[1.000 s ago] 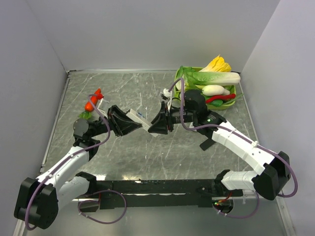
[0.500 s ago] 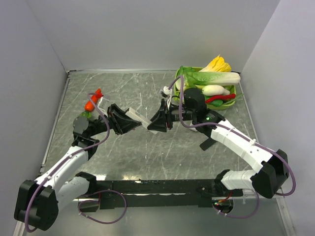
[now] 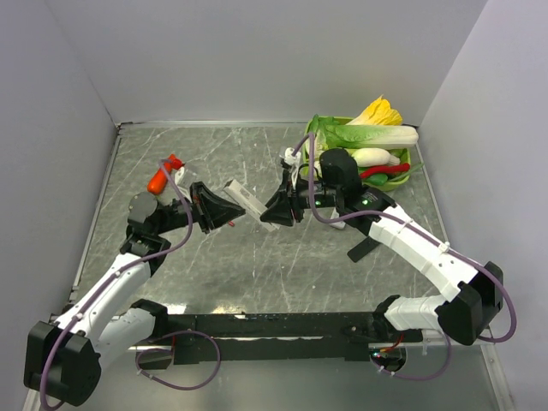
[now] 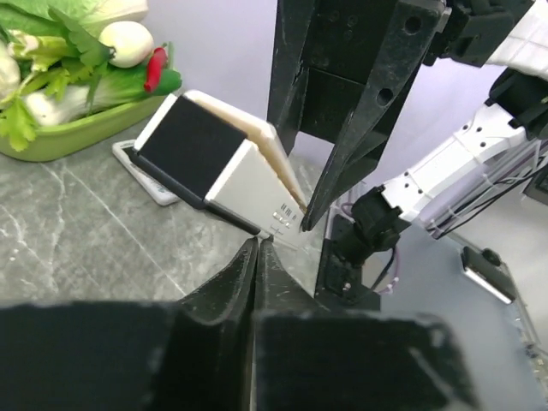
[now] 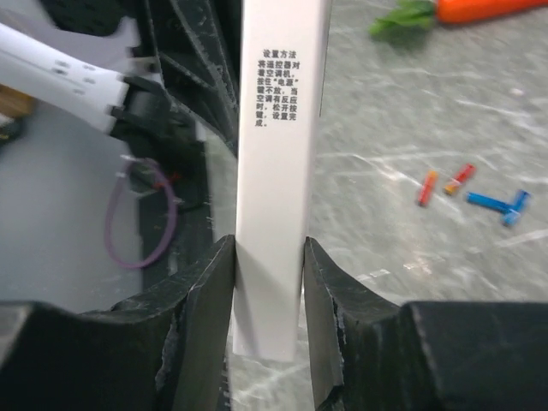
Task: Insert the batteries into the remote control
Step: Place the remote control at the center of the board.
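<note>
Both arms reach inward, wrists nearly meeting. The left gripper has its jaws pressed together; the right gripper clamps the remote control

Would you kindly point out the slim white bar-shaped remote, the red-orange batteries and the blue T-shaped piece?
slim white bar-shaped remote [image 5: 272, 205], right wrist view, its bare face.
red-orange batteries [image 5: 425, 187], right wrist view, left one's middle.
blue T-shaped piece [image 5: 488, 201], right wrist view, its stem.

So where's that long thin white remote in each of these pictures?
Top external: the remote is a slanted white bar near the centre of the picture.
Left wrist: centre-left, seen end-on, its black end facing the camera.
Right wrist: the upright white bar in the middle, with printed text.
Shared landmark: the right tool, clamped on it in all three views.
</note>
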Available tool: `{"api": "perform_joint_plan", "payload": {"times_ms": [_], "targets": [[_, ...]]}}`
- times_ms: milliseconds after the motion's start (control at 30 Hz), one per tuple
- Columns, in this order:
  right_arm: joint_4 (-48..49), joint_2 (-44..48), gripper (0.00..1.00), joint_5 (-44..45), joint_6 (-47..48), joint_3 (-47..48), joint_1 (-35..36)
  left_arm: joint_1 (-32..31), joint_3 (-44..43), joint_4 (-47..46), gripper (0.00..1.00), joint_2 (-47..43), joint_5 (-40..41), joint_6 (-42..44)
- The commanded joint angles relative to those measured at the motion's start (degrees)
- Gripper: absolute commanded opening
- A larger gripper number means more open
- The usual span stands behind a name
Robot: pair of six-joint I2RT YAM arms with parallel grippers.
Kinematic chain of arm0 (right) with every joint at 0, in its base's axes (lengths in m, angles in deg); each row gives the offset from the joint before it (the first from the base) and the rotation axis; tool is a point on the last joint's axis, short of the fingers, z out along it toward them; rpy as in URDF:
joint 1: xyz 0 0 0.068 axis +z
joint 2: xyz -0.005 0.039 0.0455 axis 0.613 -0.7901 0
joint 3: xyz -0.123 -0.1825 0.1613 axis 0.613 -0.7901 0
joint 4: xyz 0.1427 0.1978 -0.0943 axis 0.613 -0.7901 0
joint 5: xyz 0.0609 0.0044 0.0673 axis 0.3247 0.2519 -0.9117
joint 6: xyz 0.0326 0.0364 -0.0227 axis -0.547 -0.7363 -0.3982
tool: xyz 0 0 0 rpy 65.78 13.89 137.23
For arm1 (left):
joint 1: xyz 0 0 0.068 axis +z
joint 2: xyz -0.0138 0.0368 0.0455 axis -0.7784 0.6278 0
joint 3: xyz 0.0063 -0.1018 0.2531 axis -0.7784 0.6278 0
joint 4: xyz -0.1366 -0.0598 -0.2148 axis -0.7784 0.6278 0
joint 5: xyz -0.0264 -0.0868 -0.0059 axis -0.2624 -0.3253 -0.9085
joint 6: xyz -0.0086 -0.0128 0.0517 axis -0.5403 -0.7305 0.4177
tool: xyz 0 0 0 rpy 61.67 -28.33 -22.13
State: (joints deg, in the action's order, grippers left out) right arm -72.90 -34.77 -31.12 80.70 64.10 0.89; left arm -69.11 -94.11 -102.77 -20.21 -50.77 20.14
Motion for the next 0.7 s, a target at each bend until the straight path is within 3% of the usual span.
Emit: {"api": "perform_joint_plan", "payload": {"times_ms": [0, 133, 367, 467, 567, 600, 667], "targets": [[-2.2, 0.2, 0.40, -2.7, 3.6, 3.0, 0.4, 0.5, -2.2, 2.6, 0.01, -0.3, 2.1, 4.2], [-3.9, 0.5, 0.37, -1.9, 5.4, 3.4, 0.1, 0.7, -1.9, 3.0, 0.01, -1.1, 3.0, 4.7], [2.2, 0.2, 0.22, -2.4, 1.4, -0.6, 0.0, 0.8, 2.4, -7.7, 0.01, 1.4, 2.1, -3.5], [4.8, -0.4, 0.17, -0.5, 0.9, -4.1, 0.1, 0.7, 3.3, -4.6, 0.02, 1.7, 3.8, -3.1], [5.0, -1.1, 0.13, 3.2, 1.3, -7.2, 0.0, 0.8, 3.5, 3.8, 0.14, 0.8, 8.4, 0.4], [4.9, -1.4, 0.12, 5.2, 1.6, -7.8, -0.2, 0.8, 3.6, 6.6, 0.22, 0.3, 10.2, 1.9], [4.1, -1.8, 0.11, 6.8, 2.5, -9.0, -0.1, 0.8, 4.3, 11.0, 0.32, -1.9, 17.9, 3.3]]}}
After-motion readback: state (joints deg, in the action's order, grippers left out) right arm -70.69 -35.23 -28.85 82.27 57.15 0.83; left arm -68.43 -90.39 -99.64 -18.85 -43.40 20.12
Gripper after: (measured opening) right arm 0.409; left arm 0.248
